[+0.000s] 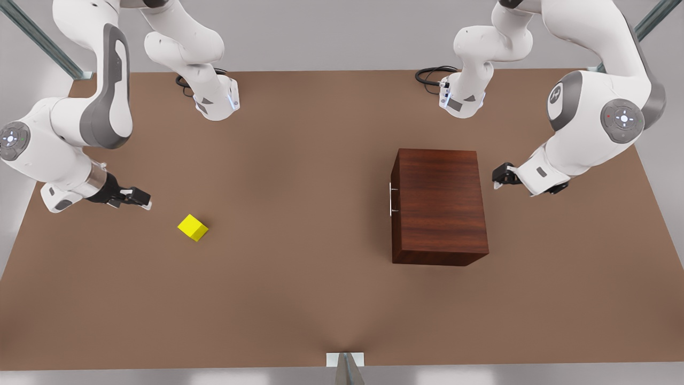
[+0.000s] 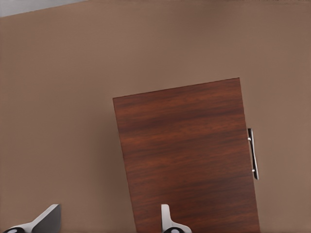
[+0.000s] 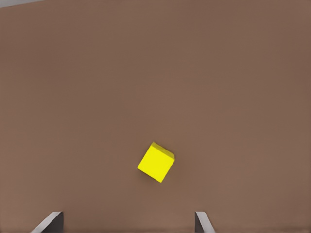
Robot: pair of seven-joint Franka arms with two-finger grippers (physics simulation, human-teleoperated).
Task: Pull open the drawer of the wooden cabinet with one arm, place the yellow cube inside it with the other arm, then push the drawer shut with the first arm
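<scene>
Drawer shut, cube on the table, both my grippers spread and empty.

My left gripper (image 1: 498, 179) hovers behind the cabinet (image 1: 438, 206), opposite the drawer's handle (image 1: 391, 199); reaching around risks bumping the cabinet. My right gripper (image 1: 140, 200) waits near the yellow cube (image 1: 193, 228), whose skewed sides could slip from my fingers.

The wooden cabinet (image 2: 187, 160) runs off the left wrist view's edge at six o'clock, so its near end is cut away. The drawer (image 1: 394, 199) shows as a thin sliver behind its handle (image 1: 391, 199), probably closed. Both arms' upper links leave the front view at twelve o'clock.
</scene>
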